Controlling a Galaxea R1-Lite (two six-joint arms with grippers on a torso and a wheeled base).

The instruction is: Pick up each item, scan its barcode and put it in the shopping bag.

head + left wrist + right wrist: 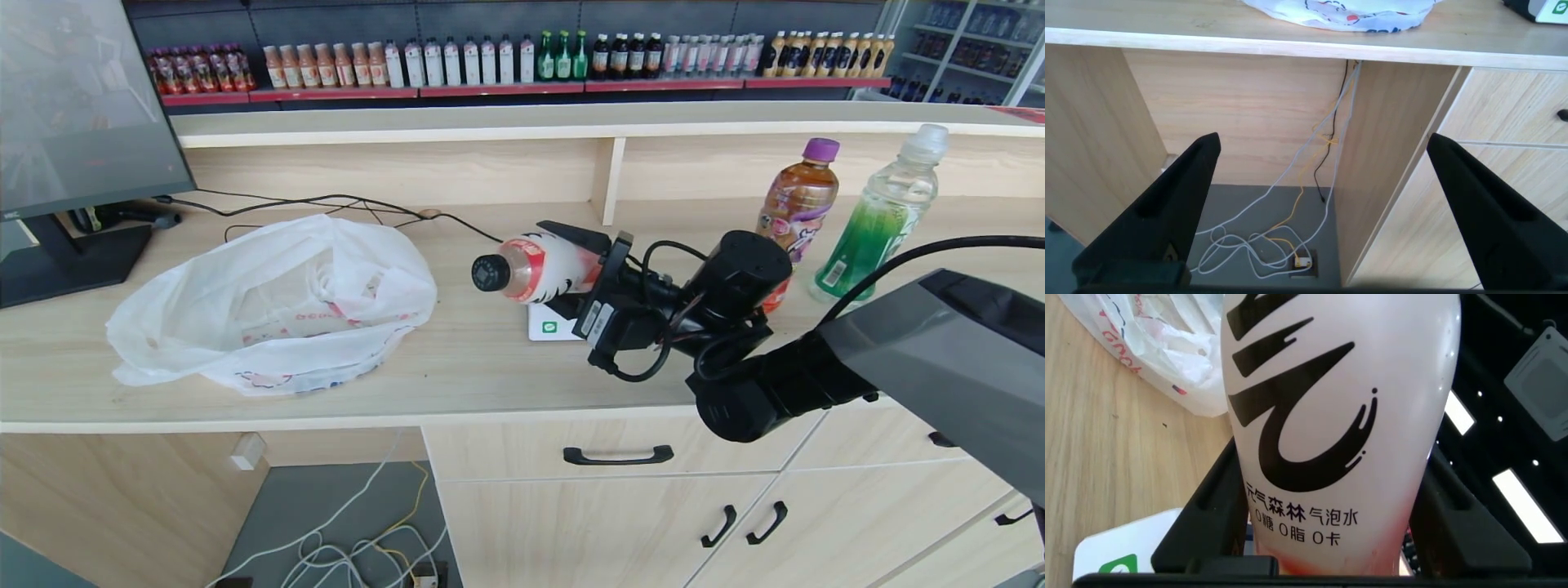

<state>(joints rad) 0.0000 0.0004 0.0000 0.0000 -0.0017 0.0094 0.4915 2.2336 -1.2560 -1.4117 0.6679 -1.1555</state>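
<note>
The robot's right arm [939, 359] wears a smooth grey angular shell that gives way to glossy black cylindrical joints [739, 273]. Thin black cables [633, 379] loop loosely around the wrist, and one thicker black cable [963, 242] arcs along the upper arm. A black wrist block carries small white printed labels [593, 318]. The right pincer [563, 265] is matt black with flat, slab-like fingers [1200, 523]. The left pincer [1323, 212] has two black wedge-shaped fingers [1167, 212] with bevelled inner edges.
</note>
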